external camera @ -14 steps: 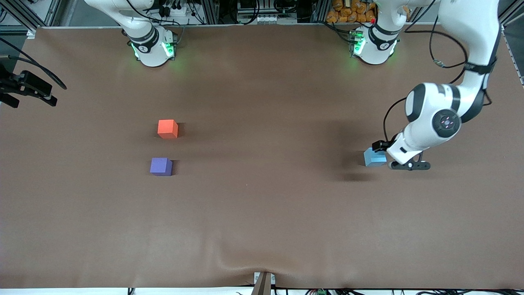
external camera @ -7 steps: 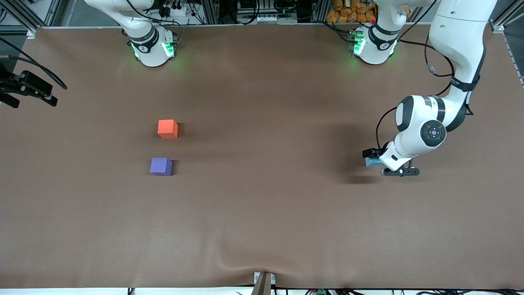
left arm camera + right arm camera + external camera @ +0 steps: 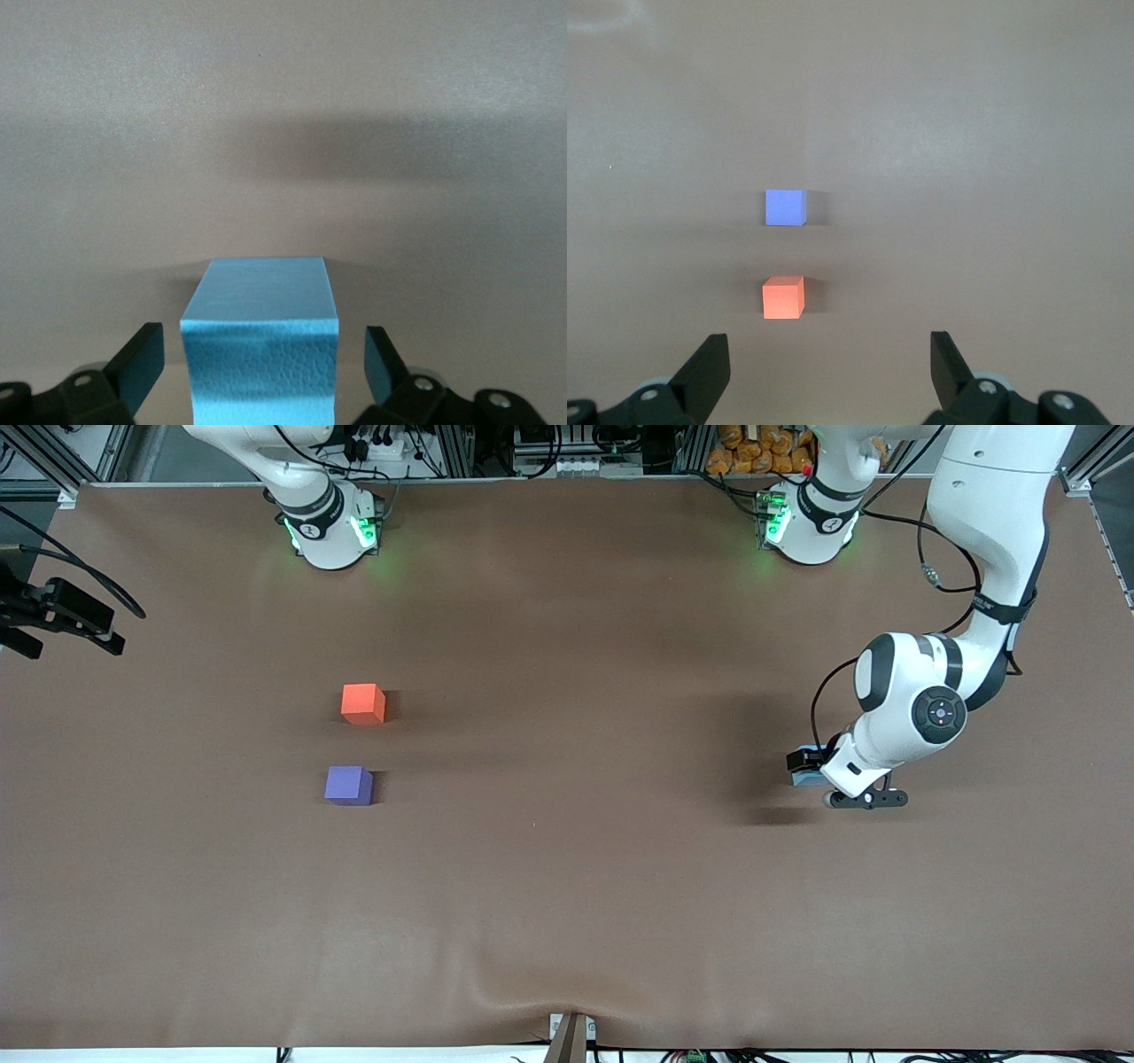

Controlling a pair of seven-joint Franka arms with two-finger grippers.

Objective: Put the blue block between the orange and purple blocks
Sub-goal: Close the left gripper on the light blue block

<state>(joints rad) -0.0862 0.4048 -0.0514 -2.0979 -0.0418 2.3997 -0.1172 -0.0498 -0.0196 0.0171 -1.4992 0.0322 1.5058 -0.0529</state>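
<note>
The blue block (image 3: pixel 261 354) sits on the brown table toward the left arm's end. In the front view only a sliver of the blue block (image 3: pixel 803 779) shows under the hand. My left gripper (image 3: pixel 261 359) is low over the table, open, with a finger on each side of the block and a gap at each side; it also shows in the front view (image 3: pixel 813 769). The orange block (image 3: pixel 363 703) and the purple block (image 3: pixel 348 785) stand toward the right arm's end, the purple one nearer the camera, with a gap between them. My right gripper (image 3: pixel 828 363) is open and empty, high over the table, looking down on the orange block (image 3: pixel 783 297) and the purple block (image 3: pixel 785 208).
The brown mat (image 3: pixel 567 850) covers the whole table. My right gripper (image 3: pixel 62 615) juts in at the edge by the right arm's end. The arm bases (image 3: pixel 330 522) stand along the table's edge farthest from the camera.
My left gripper has come down and shifted toward the right arm's end, so the blue block now sits between its fingers. The blocks and the right arm have not moved.
</note>
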